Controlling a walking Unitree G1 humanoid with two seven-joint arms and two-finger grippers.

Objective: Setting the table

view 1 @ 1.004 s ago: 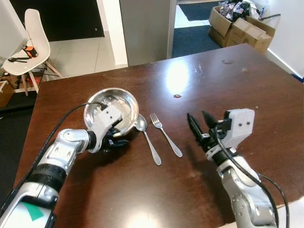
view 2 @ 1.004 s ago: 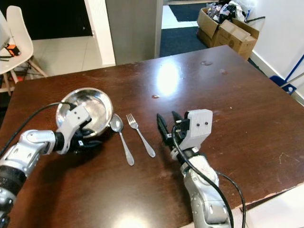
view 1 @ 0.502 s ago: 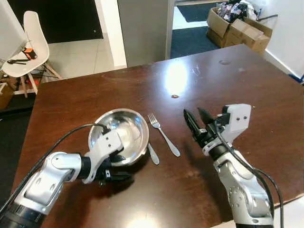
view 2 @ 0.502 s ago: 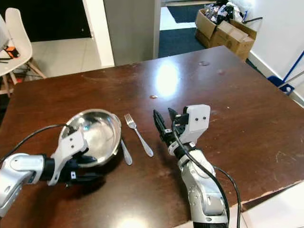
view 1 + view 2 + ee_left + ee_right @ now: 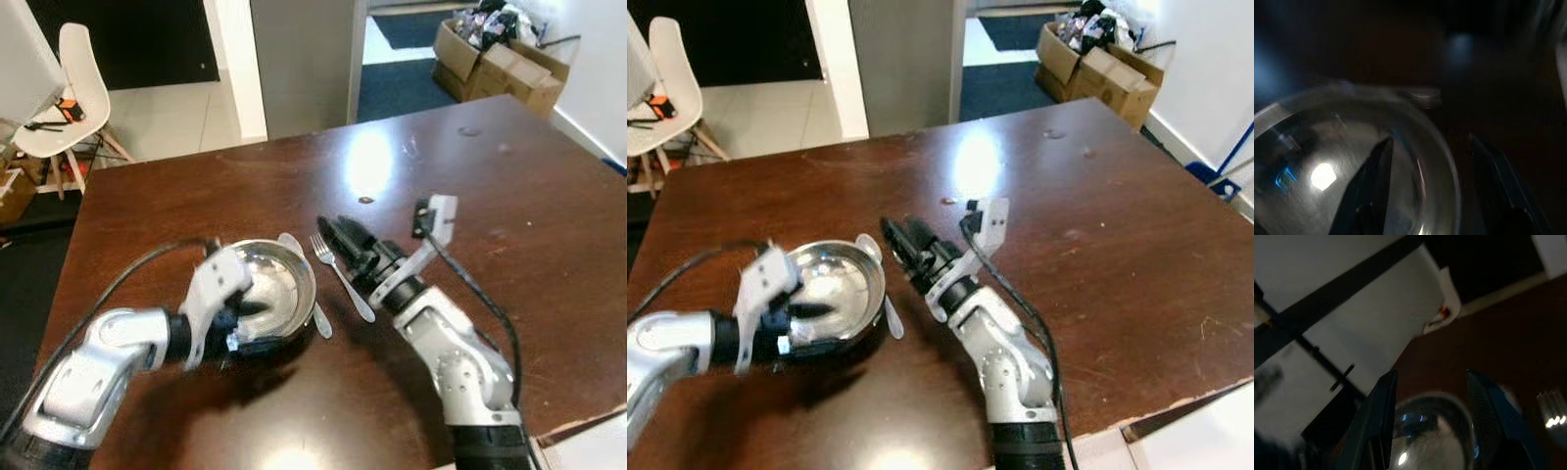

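A steel bowl (image 5: 279,279) is lifted slightly off the dark wooden table (image 5: 509,196), tilted. My left gripper (image 5: 240,311) is shut on its near rim; in the left wrist view one finger (image 5: 1376,186) lies inside the bowl (image 5: 1312,161) and the other outside. A spoon (image 5: 291,243) lies beside the bowl, its handle (image 5: 322,323) partly under the rim. A fork (image 5: 355,297) lies right of the spoon. My right gripper (image 5: 336,229) hovers open over the fork's tines, pointing toward the bowl (image 5: 1430,450).
A white chair (image 5: 73,88) stands on the floor beyond the table's far left corner. Cardboard boxes (image 5: 500,49) sit at the back right. The table's front right edge (image 5: 588,421) is close by. The right half of the table is bare.
The left gripper has carried the bowl to the right, over the spoon. The right gripper has swung left, from beside the fork to above its tines.
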